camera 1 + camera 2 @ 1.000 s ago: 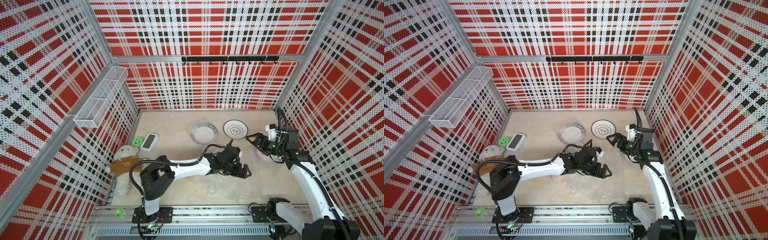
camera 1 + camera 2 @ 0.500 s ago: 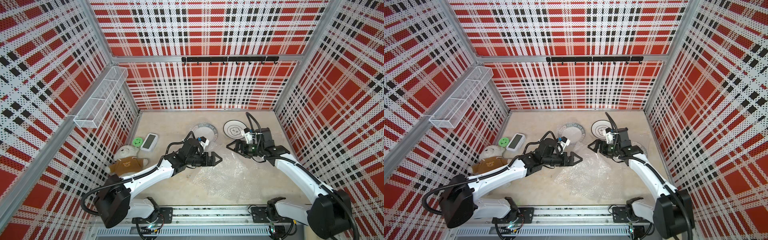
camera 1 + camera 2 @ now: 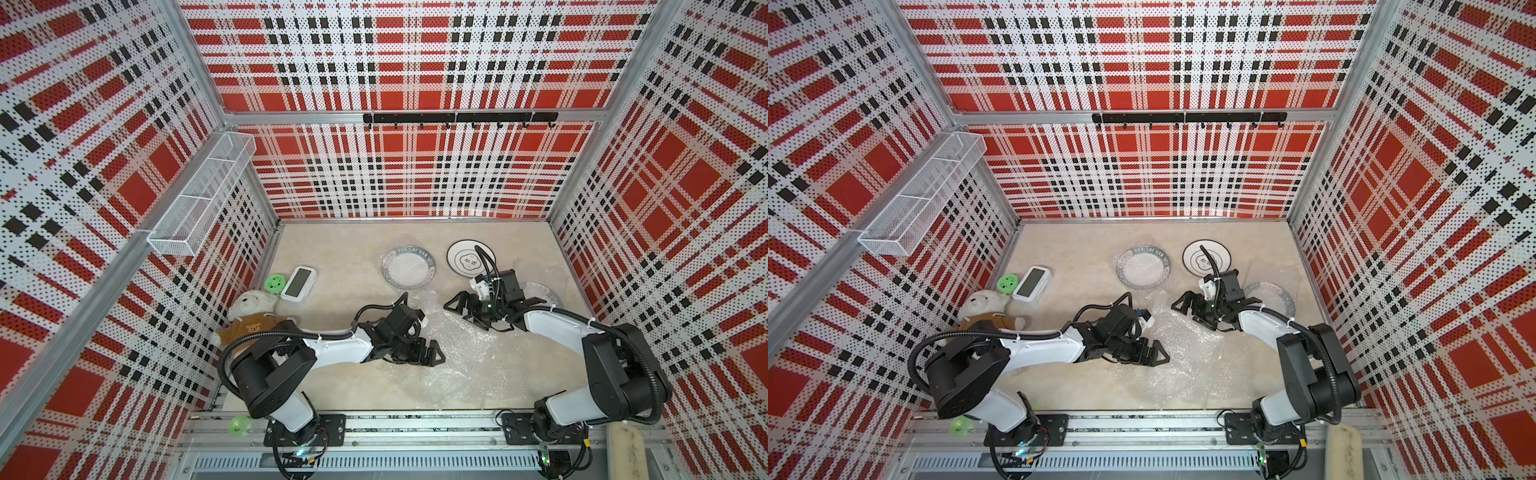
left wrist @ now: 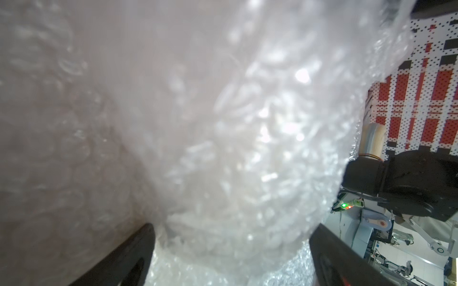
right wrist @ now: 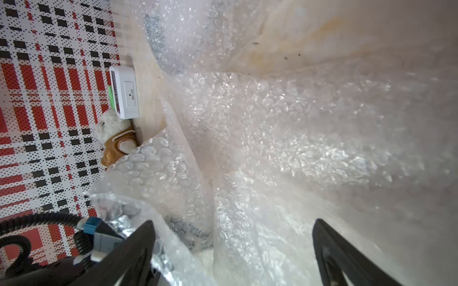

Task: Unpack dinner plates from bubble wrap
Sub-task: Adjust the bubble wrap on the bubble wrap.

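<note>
Both end effectors stand wide open, gripping nothing. The left end effector [image 3: 430,354] sits at the edge of a crumpled clear bubble wrap sheet [image 3: 461,361], which spreads ahead of it and below the right end effector [image 3: 460,311]. Beyond the right end effector lies a bare round white ceramic dinner plate [image 3: 465,255]. A wrap-covered plate [image 3: 408,269] lies farther to its side, and a third plate [image 3: 544,293] just behind its wrist.

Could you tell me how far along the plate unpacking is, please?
Done: the bare plate lies uncovered at the back. In hand: nothing is gripped; the left gripper and right gripper are open at the loose bubble wrap mid-table. Left: the middle plate and right plate look covered by wrap.
</note>
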Controlling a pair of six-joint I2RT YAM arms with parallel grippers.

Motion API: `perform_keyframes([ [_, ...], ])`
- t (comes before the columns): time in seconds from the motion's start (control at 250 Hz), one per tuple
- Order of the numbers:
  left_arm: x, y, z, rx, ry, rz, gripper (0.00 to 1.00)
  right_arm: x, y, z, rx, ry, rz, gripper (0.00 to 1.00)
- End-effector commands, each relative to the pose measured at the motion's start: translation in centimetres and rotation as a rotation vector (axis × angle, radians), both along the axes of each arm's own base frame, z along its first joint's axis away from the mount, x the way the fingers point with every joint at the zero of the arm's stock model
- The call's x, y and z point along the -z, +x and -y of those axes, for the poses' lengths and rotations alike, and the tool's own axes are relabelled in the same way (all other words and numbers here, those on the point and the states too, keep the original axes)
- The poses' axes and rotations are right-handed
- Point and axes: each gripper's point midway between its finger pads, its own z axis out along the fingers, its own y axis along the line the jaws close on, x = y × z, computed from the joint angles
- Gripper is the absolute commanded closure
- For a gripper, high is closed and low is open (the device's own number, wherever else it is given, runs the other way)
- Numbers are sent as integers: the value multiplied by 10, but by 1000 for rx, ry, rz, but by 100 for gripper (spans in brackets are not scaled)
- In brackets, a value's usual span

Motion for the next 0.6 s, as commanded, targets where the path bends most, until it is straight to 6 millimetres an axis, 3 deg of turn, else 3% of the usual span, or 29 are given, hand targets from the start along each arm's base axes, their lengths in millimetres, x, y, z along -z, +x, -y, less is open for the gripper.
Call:
perform_keyframes([
  [0.0, -14, 13, -2, -62, -55, 16, 1, -15, 16, 3, 31, -2, 82, 0],
  [0.128, -79, 37, -14, -142, -175, 94, 1, -61, 26, 14, 37, -87, 187, 0],
  [0.216, -113, 54, -43, -253, -159, 165, 1, -90, 30, 28, 58, -164, 249, 0],
  [0.292, -129, 68, -76, -361, -109, 214, 1, -113, 28, 34, 59, -200, 292, 0],
  [0.384, -136, 88, -114, -506, -84, 251, 0, -140, 16, 18, 4, -150, 355, 0],
  [0.444, -134, 102, -131, -585, -118, 217, 1, -146, 5, -1, -47, -115, 366, 0],
  [0.516, -127, 121, -138, -643, -182, 171, 1, -138, -8, -28, -117, -55, 334, 0],
  [0.592, -110, 143, -141, -679, -198, 123, 1, -115, -14, -46, -155, -11, 276, 0],
])
